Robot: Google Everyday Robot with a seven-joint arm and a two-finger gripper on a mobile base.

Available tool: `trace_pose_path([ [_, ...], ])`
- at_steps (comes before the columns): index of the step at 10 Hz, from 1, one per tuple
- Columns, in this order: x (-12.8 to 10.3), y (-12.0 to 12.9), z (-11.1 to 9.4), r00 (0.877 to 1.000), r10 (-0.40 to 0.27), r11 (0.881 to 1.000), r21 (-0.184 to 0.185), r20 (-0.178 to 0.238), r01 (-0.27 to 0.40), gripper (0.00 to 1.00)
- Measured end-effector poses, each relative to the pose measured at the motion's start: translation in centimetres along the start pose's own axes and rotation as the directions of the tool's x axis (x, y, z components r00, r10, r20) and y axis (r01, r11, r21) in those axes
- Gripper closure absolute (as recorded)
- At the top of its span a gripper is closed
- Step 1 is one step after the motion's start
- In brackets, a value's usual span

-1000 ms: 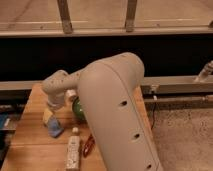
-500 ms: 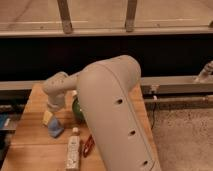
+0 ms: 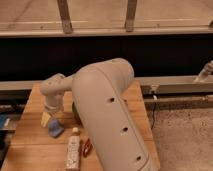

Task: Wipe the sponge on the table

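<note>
Yellowish-tipped gripper (image 3: 46, 118) — jaws spread wide — hangs just beside the blue-grey sponge (image 3: 55, 129) on the table (image 3: 30, 142).

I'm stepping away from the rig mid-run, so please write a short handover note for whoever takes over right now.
Gripper: jaws open, holding nothing, low over the left part of the table, at the sponge's upper-left edge; I cannot tell if it touches.
Sponge: lying flat on the table, left of a white bottle and a small red item.
Done: gripper is down at the sponge.
Left: grasp the sponge, then wipe it across the table.
</note>
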Motion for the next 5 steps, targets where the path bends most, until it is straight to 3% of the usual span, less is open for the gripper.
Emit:
trace_pose_path([
  [5,0.6,0.6,2.0,0.999,0.007,0.999,-0.033,-0.047,-0.009,0.20],
])
